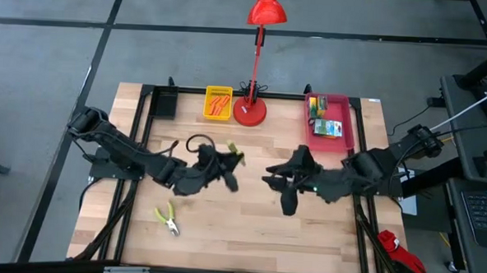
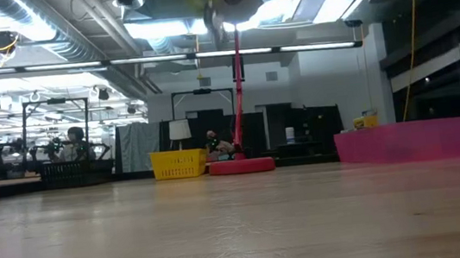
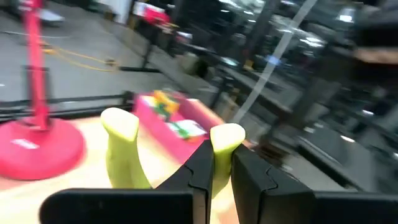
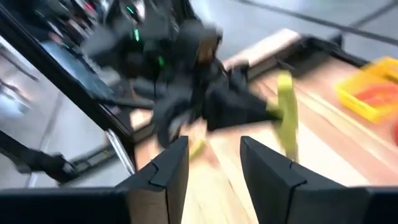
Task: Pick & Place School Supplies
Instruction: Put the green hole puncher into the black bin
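My left gripper [image 1: 228, 164] is over the table's middle, raised well above it, and is shut on a pair of pliers with lime-green handles [image 1: 237, 158]. In the left wrist view both handles [image 3: 121, 146] stick out past my fingers [image 3: 205, 177]. My right gripper [image 1: 274, 184] hovers open just to the right of the left one, facing it, with nothing between its fingers [image 4: 171, 168]. A second pair of pliers [image 1: 167, 220] lies flat on the table at the near left. Crayon boxes [image 1: 326, 124] lie in the pink tray [image 1: 348, 125], and orange pieces [image 1: 218, 105] lie in the yellow tray [image 1: 210, 92]. My left gripper pinches one lime-green handle [image 3: 225, 144] of the pliers between its two fingers. The handle's rounded free end sticks out beyond the fingertips. The other handle stands free beside the fingers. The fingers point about level, and the pliers are lifted clear of the table.
The red desk lamp [image 1: 250, 110] stands at the far middle, between the yellow tray and the pink tray. A black frame [image 1: 150, 108] runs around the wooden tabletop. Bare wood lies along the near edge [image 1: 256, 236].
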`<state>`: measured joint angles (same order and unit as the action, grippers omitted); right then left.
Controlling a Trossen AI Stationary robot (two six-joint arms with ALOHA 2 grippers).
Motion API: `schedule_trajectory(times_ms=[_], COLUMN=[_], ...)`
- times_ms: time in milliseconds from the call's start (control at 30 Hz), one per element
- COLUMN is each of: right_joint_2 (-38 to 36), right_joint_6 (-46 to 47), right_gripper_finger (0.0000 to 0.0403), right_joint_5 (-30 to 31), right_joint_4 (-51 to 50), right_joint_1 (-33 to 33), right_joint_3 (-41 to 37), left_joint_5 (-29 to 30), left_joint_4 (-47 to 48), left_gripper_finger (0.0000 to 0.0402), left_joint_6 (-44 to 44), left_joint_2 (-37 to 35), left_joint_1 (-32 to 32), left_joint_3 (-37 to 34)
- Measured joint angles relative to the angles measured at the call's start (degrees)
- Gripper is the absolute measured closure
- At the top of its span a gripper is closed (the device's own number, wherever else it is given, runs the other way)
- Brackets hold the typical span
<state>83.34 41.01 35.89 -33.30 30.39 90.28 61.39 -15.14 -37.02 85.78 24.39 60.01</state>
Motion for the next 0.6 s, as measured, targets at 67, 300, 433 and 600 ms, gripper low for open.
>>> schedule_trajectory(times_ms=[67, 300, 433, 600], right_joint_2=[-0.01, -0.01, -0.01, -0.01], right_joint_6=[2.73, 13.56, 23.10, 37.31], right_gripper_finger=[0.0258, 0.0258, 0.0258, 0.0258], right_joint_5=[1.22, 5.54, 7.62, 10.96], right_joint_4=[-4.71, -18.94, -29.05, -39.56], right_joint_1=[1.35, 6.70, 10.49, 16.51], right_joint_3=[0.00, -0.01, -0.05, -0.07], left_joint_5=[0.58, 6.74, 3.30, -11.31], left_joint_4=[2.40, 12.21, 21.57, 35.73], left_gripper_finger=[0.0372, 0.0372, 0.0372, 0.0373], left_joint_6=[-1.94, -10.86, -16.54, -18.38], left_joint_2=[0.00, -0.71, -2.40, -4.68], left_joint_1=[-2.33, -11.10, -18.63, -31.04], left_joint_3=[0.00, 0.00, 0.02, 0.02])
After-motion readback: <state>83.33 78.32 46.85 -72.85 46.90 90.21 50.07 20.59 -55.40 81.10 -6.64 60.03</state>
